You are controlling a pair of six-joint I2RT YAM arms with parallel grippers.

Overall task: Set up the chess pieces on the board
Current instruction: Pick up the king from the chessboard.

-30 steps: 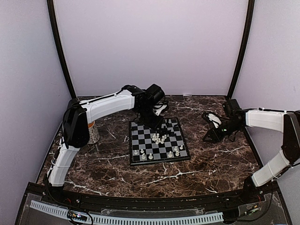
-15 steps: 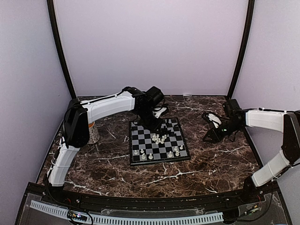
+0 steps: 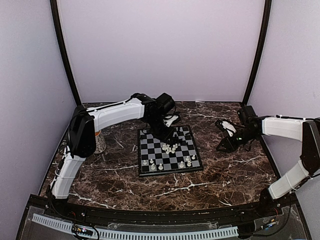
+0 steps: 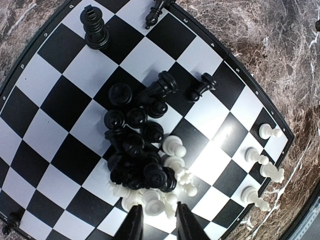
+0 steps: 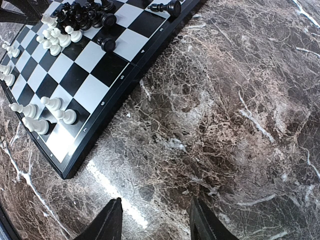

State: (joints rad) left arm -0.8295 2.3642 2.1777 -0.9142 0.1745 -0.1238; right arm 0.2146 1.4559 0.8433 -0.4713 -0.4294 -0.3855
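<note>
Chess pieces [image 4: 142, 165] heap together; overhead shows white and black.

Dark marble table [image 3: 225, 175] w/ 1 board [image 3: 148, 145] flat at ctr; pale cup [image 3: 100, 143] at far left.

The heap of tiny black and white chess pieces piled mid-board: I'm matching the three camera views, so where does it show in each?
Top external: the heap of tiny black and white chess pieces sits near the picture's centre, mid-board.
Left wrist: centre, slightly low.
Right wrist: top left corner.
Shared landmark: the black and pale checked chessboard with its dark border, under the heap in all three.
</note>
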